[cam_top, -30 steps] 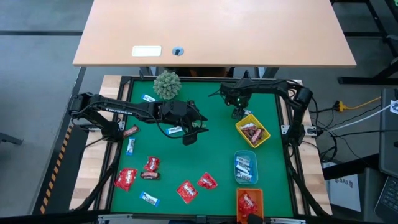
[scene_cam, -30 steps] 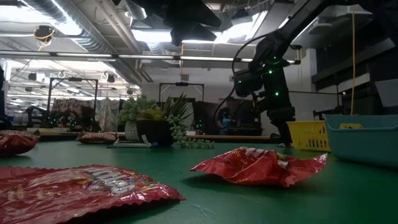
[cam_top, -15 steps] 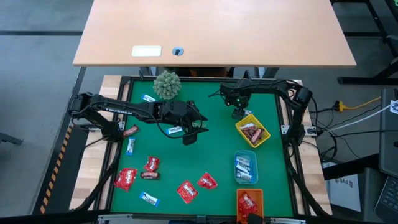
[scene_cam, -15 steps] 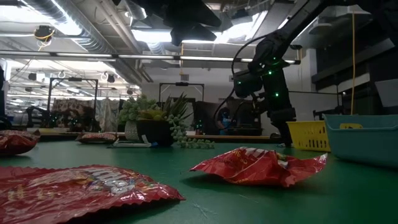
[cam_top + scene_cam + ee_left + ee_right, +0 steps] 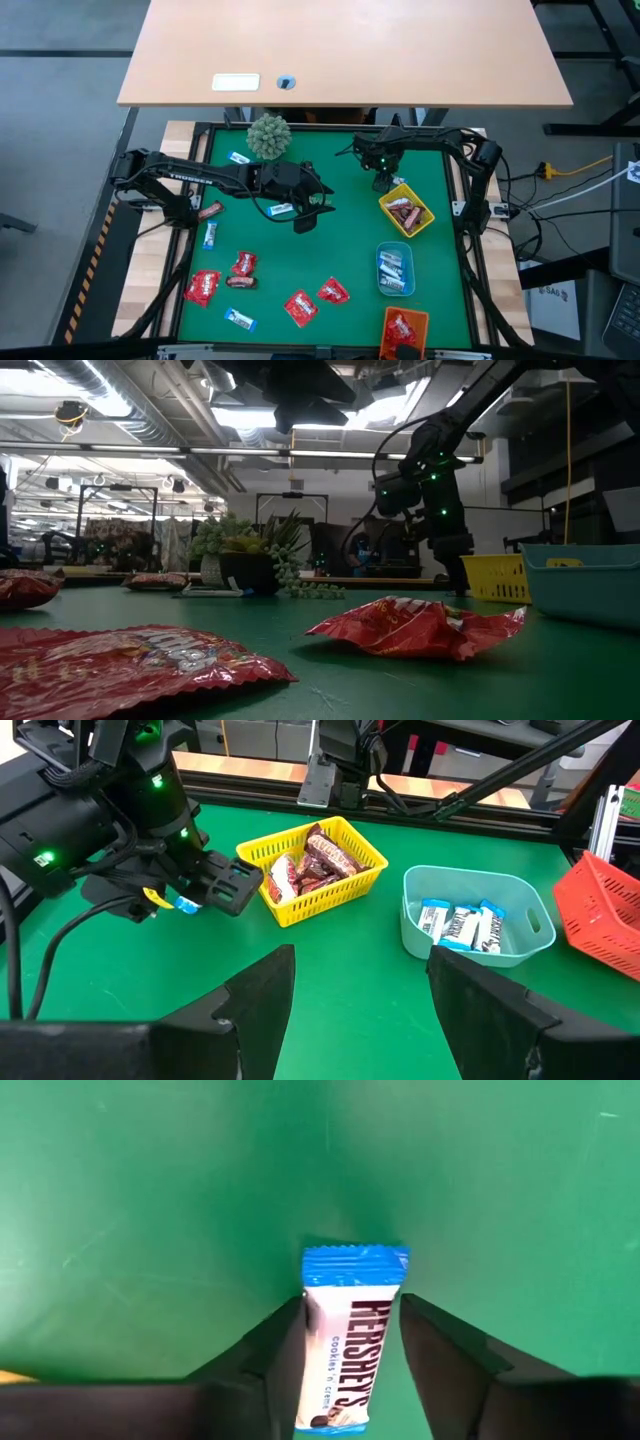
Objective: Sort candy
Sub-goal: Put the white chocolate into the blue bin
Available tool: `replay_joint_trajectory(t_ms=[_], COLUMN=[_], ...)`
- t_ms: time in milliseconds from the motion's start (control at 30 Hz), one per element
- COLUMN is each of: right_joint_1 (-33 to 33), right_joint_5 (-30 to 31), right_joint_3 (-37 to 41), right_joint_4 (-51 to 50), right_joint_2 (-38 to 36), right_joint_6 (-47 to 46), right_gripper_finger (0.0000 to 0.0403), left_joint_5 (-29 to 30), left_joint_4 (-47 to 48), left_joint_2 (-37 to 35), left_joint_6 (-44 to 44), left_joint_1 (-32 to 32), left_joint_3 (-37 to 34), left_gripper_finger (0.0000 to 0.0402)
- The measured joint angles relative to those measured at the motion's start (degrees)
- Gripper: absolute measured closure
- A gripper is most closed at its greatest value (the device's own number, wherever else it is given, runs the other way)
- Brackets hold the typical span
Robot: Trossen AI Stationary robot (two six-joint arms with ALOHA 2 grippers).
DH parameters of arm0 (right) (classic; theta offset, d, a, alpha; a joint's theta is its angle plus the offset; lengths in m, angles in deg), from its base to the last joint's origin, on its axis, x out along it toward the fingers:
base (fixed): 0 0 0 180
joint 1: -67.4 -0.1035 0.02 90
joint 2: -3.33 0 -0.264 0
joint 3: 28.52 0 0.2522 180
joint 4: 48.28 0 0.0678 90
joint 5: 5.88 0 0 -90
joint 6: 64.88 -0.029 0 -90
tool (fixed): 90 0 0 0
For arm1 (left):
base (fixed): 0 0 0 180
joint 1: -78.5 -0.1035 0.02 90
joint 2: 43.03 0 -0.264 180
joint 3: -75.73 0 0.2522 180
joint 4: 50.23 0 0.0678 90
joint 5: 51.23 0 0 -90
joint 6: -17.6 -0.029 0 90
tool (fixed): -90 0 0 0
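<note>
a blue-and-white candy (image 5: 352, 1342) lies flat on the green surface (image 5: 150, 1200) between the two dark fingers (image 5: 262, 1365) of the right gripper (image 5: 383, 183); the fingers stand narrow, right at the wrapper's two long edges, though a firm grip on it cannot be told. this spot is at the far side of the surface, just beside the yellow tray (image 5: 407, 213), which holds dark brown mini bars (image 5: 315, 865). next along the right edge comes the blue tray (image 5: 395, 270) with more blue-and-white candies (image 5: 460, 925), then the orange tray (image 5: 403, 331) with a red packet in it. the left gripper (image 5: 308, 215) is out over the middle of the surface, its fingers (image 5: 250, 1005) spread wide with nothing between them. another blue-and-white piece (image 5: 282, 209) lies just beside that arm. on the left half lie loose red packets (image 5: 202, 287), a maroon bar (image 5: 209, 211) and further small blue-and-white wrappers (image 5: 240, 320). a small green plant (image 5: 268, 135) stands at the far edge.
</note>
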Motion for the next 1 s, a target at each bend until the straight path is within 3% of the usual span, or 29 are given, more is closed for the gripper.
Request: replay_joint_trajectory(t_ms=[367, 800, 1000], right_joint_1=[0.0, 0.0, 0.0], right_joint_5=[0.1, 0.2, 1.1], right_joint_3=[0.0, -0.1, -0.1], right_joint_4=[0.2, 0.0, 0.0], right_joint_2=[0.0, -0.1, -0.1], right_joint_6=[0.0, 2.7, 2.8], right_gripper_finger=[0.0305, 0.0317, 0.0362], left_joint_5=[0.0, 0.0, 0.0], left_joint_4=[0.0, 0.0, 0.0], left_joint_2=[0.0, 0.0, 0.0], left_joint_6=[0.0, 0.0, 0.0], left_joint_1=[0.0, 0.0, 0.0], left_joint_3=[0.0, 0.0, 0.0], left_gripper_finger=[0.0178, 0.0178, 0.0178])
